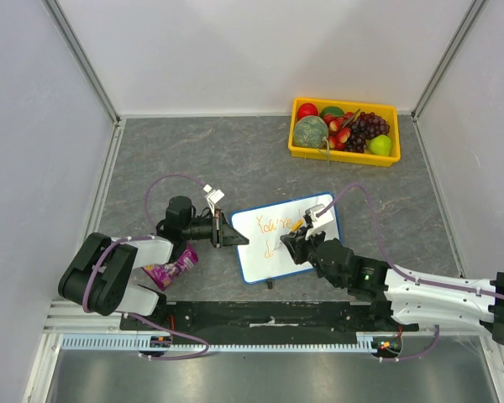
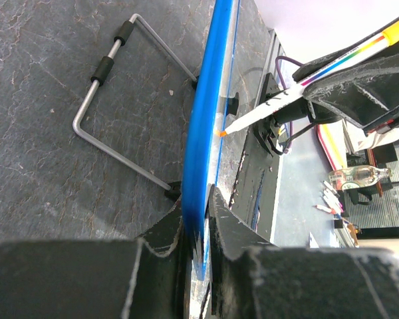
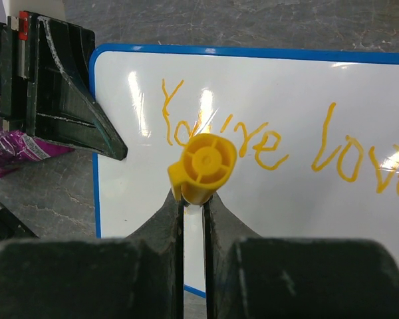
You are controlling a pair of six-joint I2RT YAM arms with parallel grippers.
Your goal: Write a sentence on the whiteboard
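The whiteboard [image 1: 256, 252], white with a blue frame, stands tilted at the table's middle front. Orange lettering, the sentence [image 3: 253, 136], reads "You're love" and runs off the right edge of the right wrist view. My left gripper [image 1: 227, 231] is shut on the board's left edge [image 2: 203, 133], one jaw on each face [image 2: 198, 219]. My right gripper [image 1: 298, 239] is shut on a marker [image 3: 203, 166], whose yellow end cap faces the camera. In the left wrist view the marker's orange tip [image 2: 223, 133] is at the board's face, touching or nearly so.
A yellow tray [image 1: 296, 151] of fruit stands at the back right. A purple snack pouch [image 1: 172, 269] lies by the left arm. The board's wire stand [image 2: 113, 100] juts out behind it. Grey walls enclose the table on three sides.
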